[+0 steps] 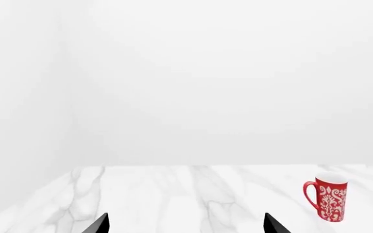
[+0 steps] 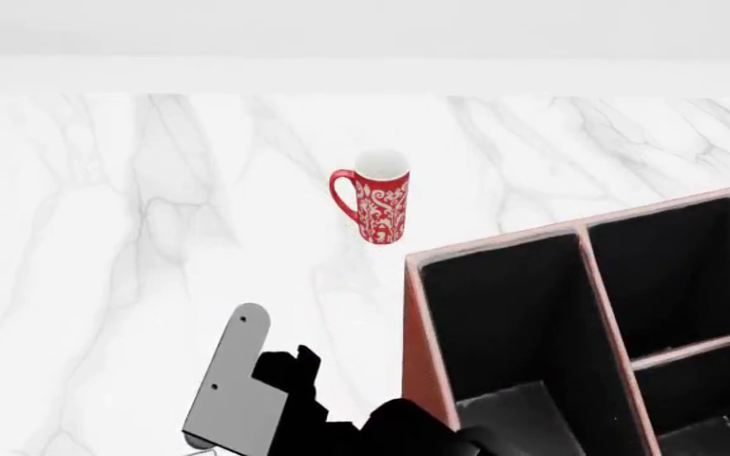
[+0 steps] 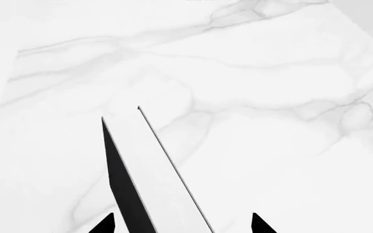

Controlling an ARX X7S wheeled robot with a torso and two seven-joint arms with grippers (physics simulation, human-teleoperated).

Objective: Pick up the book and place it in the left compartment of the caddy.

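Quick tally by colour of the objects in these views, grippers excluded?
Red with white pattern: 1, the tall ceramic mug standing on the white marble table.
Reddish-brown with black lining: 1, the leather-like caddy.
Black with white page edge: 1, the thick hardcover book between the right gripper fingers.
Total: 3.

Caddy (image 2: 418,313): reddish-brown box with black interior and pinkish rims, lower right of head view. Left compartment (image 2: 505,313): long, black-lined, open-topped. Book (image 3: 125,184): black cover, white page edge, lower centre of right wrist view, seen edge-on.
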